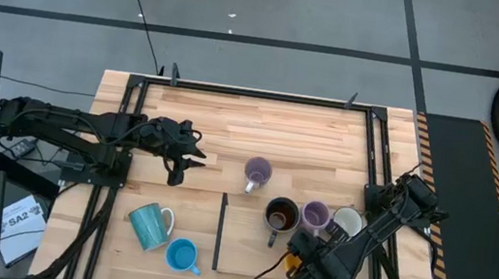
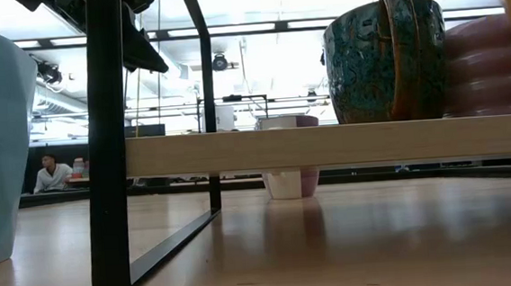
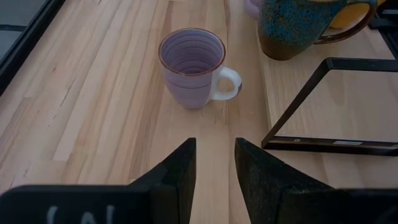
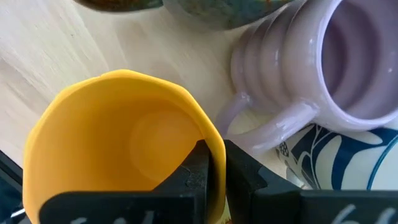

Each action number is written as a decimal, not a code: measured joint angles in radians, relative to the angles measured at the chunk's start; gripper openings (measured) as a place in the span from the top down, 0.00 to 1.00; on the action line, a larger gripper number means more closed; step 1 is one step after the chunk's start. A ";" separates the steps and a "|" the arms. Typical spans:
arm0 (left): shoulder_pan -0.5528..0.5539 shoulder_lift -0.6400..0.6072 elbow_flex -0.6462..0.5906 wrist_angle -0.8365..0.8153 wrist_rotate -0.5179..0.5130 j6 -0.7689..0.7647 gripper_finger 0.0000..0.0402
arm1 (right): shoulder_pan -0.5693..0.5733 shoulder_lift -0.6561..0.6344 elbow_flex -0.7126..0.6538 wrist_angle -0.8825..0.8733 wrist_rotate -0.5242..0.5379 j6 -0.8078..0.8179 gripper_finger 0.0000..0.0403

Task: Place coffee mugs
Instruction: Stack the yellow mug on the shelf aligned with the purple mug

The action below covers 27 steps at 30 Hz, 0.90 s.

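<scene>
right gripper [image 4: 211,163] – fingers clamped on yellow mug [image 4: 118,149] rim, beside purple mug [image 4: 323,68] | left gripper [image 3: 214,163] – fingers slightly apart, empty, facing second purple mug [image 3: 193,65]

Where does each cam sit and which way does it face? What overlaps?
High: above table, straight down; both arms, left gripper beside purple mug, right gripper lower right.
Low: table-top height, level across to the room; dark teal mug close, purple mug beyond; dark arm part top left.
Left wrist: past own open fingers at purple mug.
Right wrist: own fingers clamp yellow mug rim.
Shared: purple mug in high, low, left wrist.
</scene>
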 joint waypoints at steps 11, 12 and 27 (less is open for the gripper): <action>0.000 0.000 0.000 0.000 0.000 0.000 0.71 | 0.000 0.000 0.000 0.008 0.004 -0.001 0.91; 0.000 0.000 0.000 0.000 0.000 0.000 0.71 | 0.000 0.000 0.000 0.013 0.009 -0.001 0.91; 0.000 0.000 0.000 0.000 0.000 0.000 0.71 | -0.005 0.003 0.000 0.018 0.072 0.000 0.91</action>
